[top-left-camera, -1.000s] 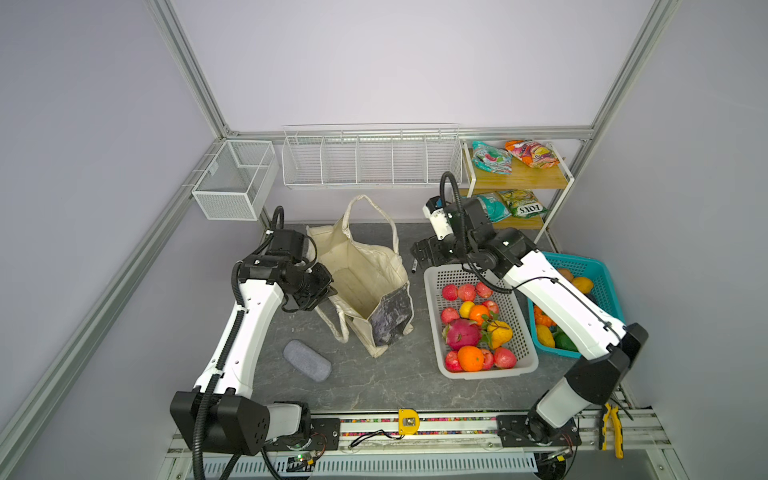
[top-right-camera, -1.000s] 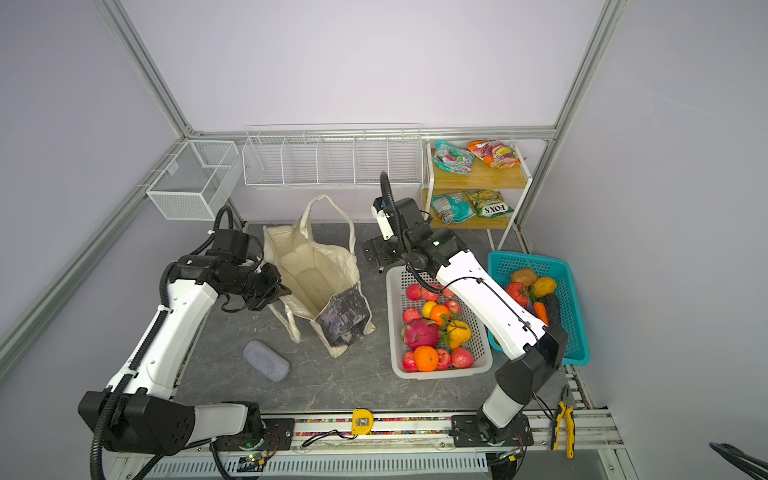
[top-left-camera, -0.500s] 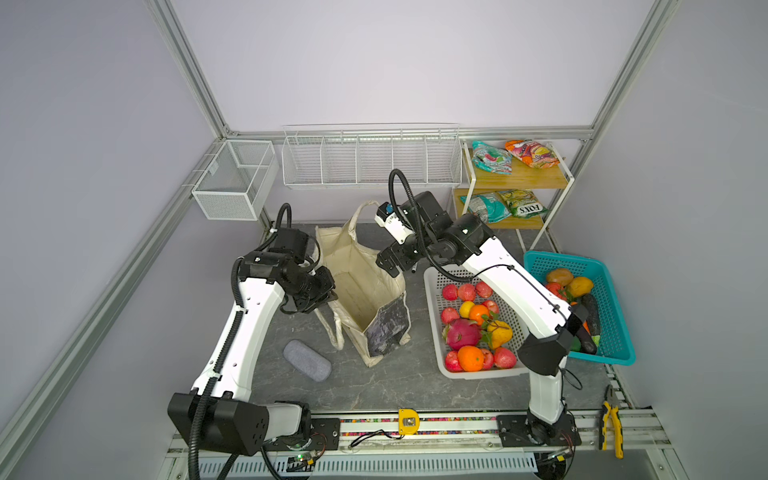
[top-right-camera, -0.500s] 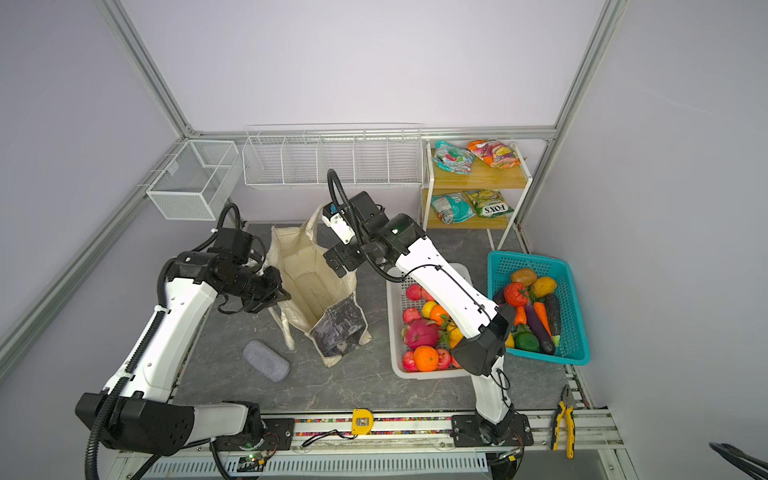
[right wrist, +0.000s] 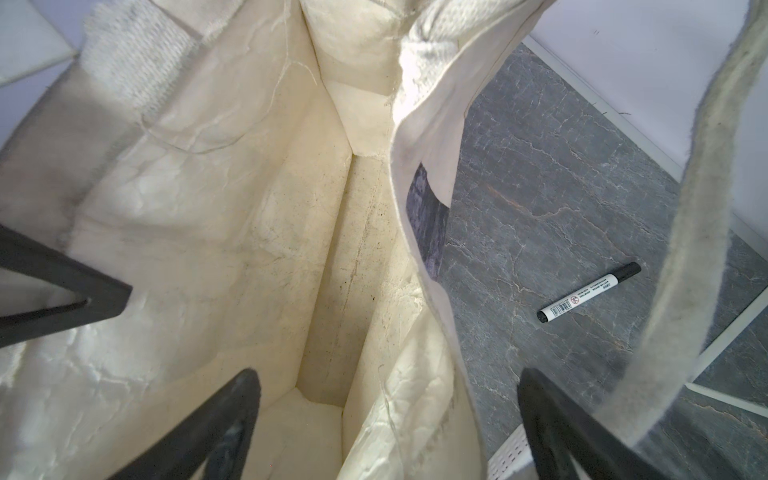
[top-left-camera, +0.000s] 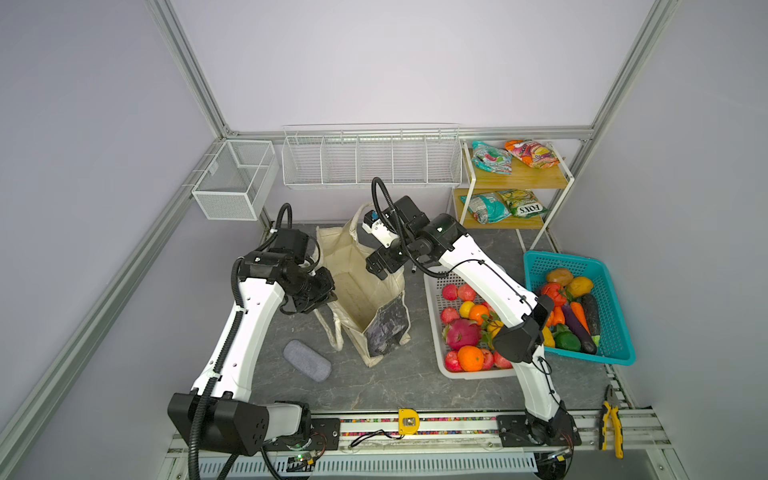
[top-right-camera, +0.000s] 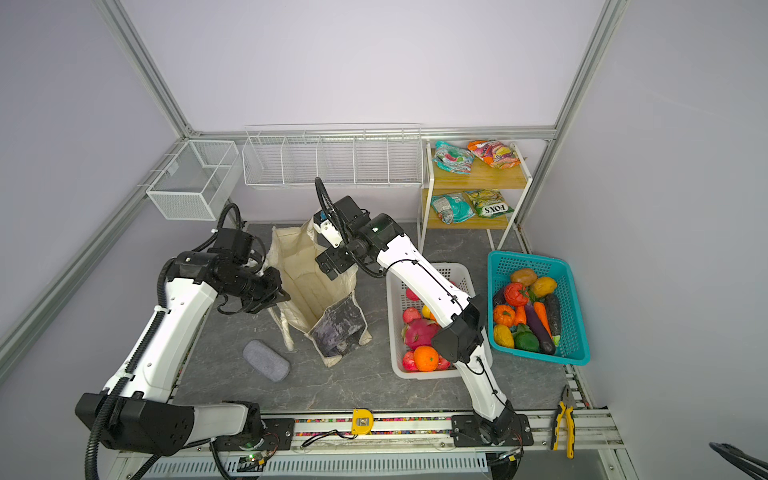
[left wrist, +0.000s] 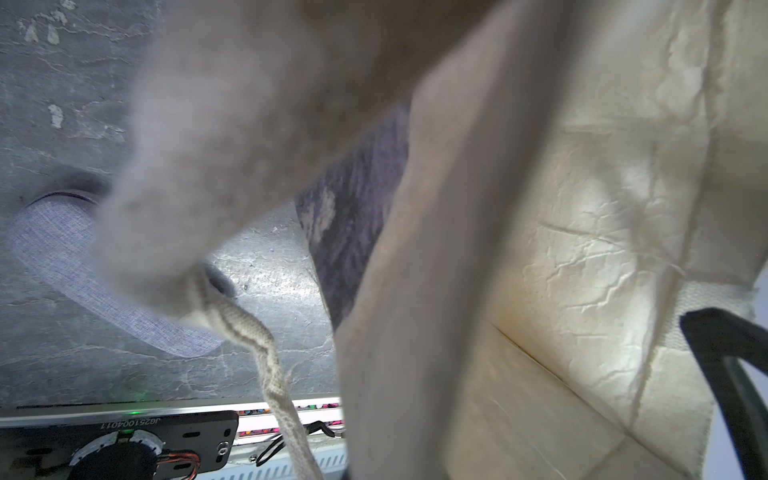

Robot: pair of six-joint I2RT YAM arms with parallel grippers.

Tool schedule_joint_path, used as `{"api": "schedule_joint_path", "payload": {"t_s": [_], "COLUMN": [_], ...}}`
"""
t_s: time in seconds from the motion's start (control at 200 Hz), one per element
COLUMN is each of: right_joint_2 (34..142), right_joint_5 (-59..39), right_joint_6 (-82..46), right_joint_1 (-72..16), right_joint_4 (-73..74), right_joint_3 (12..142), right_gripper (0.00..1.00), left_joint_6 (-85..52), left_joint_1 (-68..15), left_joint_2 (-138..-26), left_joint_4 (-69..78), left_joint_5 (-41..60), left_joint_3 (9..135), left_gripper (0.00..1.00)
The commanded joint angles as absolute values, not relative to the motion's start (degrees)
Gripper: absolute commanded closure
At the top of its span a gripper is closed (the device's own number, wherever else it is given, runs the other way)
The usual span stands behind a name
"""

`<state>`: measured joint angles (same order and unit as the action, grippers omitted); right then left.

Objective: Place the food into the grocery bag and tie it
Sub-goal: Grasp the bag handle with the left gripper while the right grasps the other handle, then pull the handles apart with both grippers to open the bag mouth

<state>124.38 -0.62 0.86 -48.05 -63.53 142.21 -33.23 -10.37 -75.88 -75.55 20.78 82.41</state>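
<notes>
Grey marbled worktop (top-left-camera: 374,386), walled in pale lilac, carries the cream canvas grocery bag (top-left-camera: 357,286), standing open at centre. Its left rim is pinched in the closed left claw (top-left-camera: 328,296), while the right claw (top-left-camera: 379,269) gapes wide astride the opposite rim. Colourful food (top-left-camera: 461,334) fills the white perforated basket (top-left-camera: 478,375) and teal plastic basket (top-left-camera: 561,261) alongside.

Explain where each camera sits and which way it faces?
Top views: high above the front, looking down; left arm and right arm show.
Left wrist: on the left arm, beside the grocery bag, facing the grey case; own body unclear.
Right wrist: on the right arm, looking into the bag; open right gripper shows.
Both wrist views share the bag's lining.
</notes>
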Motion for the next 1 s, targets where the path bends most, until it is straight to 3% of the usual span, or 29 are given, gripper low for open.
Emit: {"api": "schedule_joint_path", "payload": {"t_s": [0.0,0.155,0.23,0.435,0.625,0.995], "right_joint_2": [125.9,127.6,129.0,129.1,123.4,103.1], "right_joint_5": [0.7,1.1,0.7,0.8,5.8,15.4], "right_joint_6": [0.9,1.1,0.9,-1.2,-4.1,-21.8], "right_joint_1": [-48.3,-48.2,-48.3,-48.3,-48.0,-43.9], "right_joint_4": [-61.2,-57.8,-57.9,-60.4,-61.2,-57.3], "right_joint_3": [143.3,143.6,144.8,145.1,141.6,118.2], "right_gripper": [0.01,0.0,0.05,0.39,0.93,0.93], "left_joint_6": [-31.6,-31.7,-31.9,-34.7,-36.0,-38.9], "left_joint_1": [-10.7,-10.7,-10.7,-10.7,-10.7,-10.5], "left_joint_2": [-74.5,-73.8,-73.7,-72.6,-72.7,-72.2], "left_joint_4": [-78.5,-78.6,-78.6,-76.9,-78.3,-77.5], "left_joint_5": [20.9,20.9,20.7,17.7,10.0,-1.9], "left_joint_3": [84.1,83.9,83.8,85.2,90.1,92.1], "left_gripper": [1.0,1.0,1.0,1.0,1.0,1.0]}}
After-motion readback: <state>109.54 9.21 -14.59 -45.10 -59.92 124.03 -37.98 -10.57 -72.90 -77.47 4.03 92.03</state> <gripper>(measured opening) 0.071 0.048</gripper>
